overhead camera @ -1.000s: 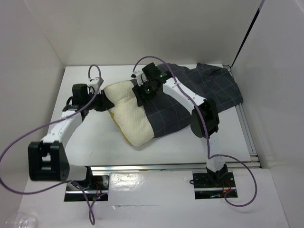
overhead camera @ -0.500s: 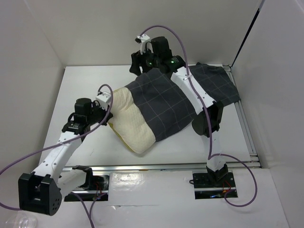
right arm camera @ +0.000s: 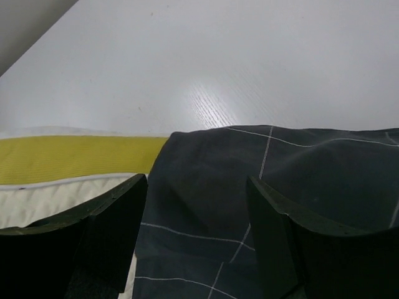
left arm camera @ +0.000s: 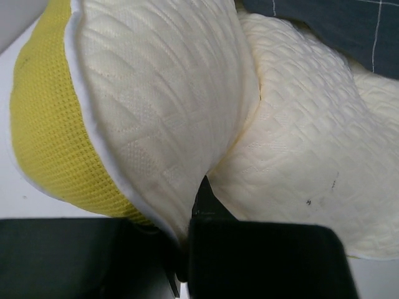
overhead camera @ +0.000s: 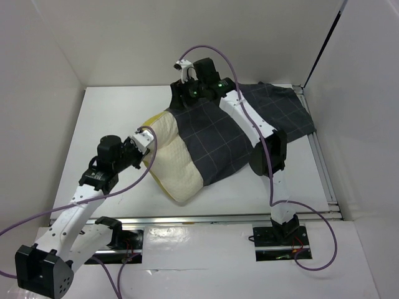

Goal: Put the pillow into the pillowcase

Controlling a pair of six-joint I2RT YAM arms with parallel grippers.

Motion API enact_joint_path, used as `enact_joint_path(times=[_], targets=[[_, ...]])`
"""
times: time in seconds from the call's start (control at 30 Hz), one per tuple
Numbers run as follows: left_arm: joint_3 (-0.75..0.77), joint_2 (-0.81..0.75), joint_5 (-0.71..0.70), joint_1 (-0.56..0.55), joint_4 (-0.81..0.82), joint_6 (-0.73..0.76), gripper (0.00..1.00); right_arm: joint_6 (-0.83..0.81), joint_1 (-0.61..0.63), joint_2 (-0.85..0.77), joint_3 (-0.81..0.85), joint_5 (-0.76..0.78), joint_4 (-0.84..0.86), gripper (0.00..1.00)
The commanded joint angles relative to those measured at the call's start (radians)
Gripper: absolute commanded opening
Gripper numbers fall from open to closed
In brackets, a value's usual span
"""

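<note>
Covering half the cream pillow [overhead camera: 177, 165] lies the gridded charcoal pillowcase [overhead camera: 218, 140].

The large soft cream-white quilted pillow [overhead camera: 171, 168] is laid in the middle of the flat white table [overhead camera: 112, 106]. Its far right part is enclosed in the large dark charcoal-grey gridded cloth pillowcase [overhead camera: 230, 137], which is spread toward the table's far right corner. The pillow's near left end is outside the case. The left gripper [overhead camera: 142, 140] is clamped on the pillow's left edge. The right gripper [overhead camera: 181, 99] is set, fingers apart, over the case's far left edge.
</note>
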Motion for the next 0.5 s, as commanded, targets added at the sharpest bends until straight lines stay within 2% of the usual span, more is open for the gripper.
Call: enact_joint_path(times=[0.0,0.23,0.37,0.47], targets=[[-0.002,-0.055,-0.015,-0.031,0.1,0.123,0.0,-0.014,0.006,0.023,0.044,-0.018,-0.024,0.72],[-0.002,-0.067,-0.015,-0.041,0.113,0.156,0.0,-0.014,0.006,0.043,0.044,-0.041,-0.068,0.72],[-0.002,-0.067,-0.015,-0.041,0.123,0.156,0.0,-0.014,0.006,0.052,0.044,-0.077,-0.088,0.66],[0.007,-0.055,-0.024,-0.041,0.142,0.156,0.0,-0.014,0.006,0.052,0.044,-0.122,-0.11,0.57]])
